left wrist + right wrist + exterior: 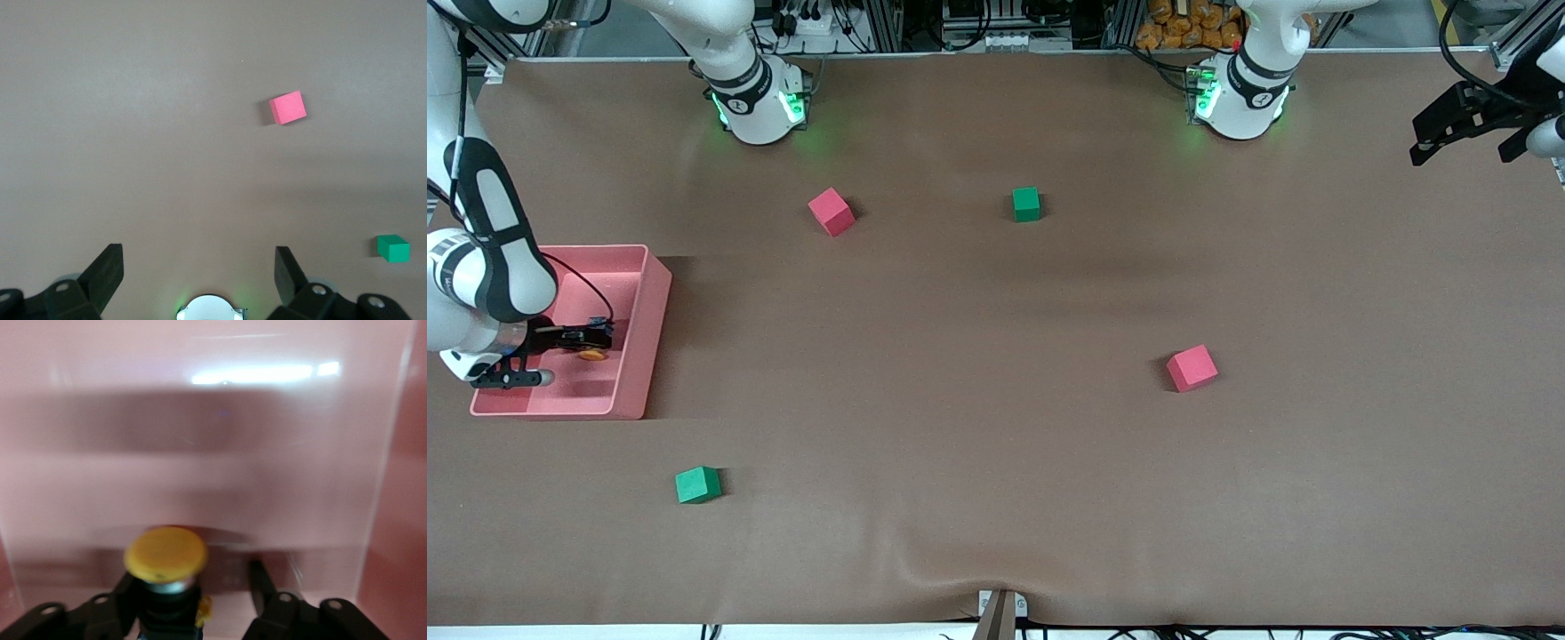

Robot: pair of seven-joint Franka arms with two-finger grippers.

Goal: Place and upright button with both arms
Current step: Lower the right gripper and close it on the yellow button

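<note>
The button (591, 356), with an orange cap on a black body, is inside the pink tray (645, 338) at the right arm's end of the table. My right gripper (596, 340) is down in the tray with its fingers on either side of the button. In the right wrist view the button (165, 553) lies on its side against one finger, with a gap to the other finger (261, 583); the right gripper (193, 577) is open. My left gripper (1463, 133) waits open and empty, raised at the left arm's end of the table; its wrist view (198, 267) shows nothing between its fingers.
Two red cubes (831, 211) (1192, 368) and two green cubes (1026, 204) (697, 484) lie scattered on the brown table. The left wrist view shows a red cube (287, 108) and a green cube (393, 248). The tray walls (200, 420) enclose the right gripper.
</note>
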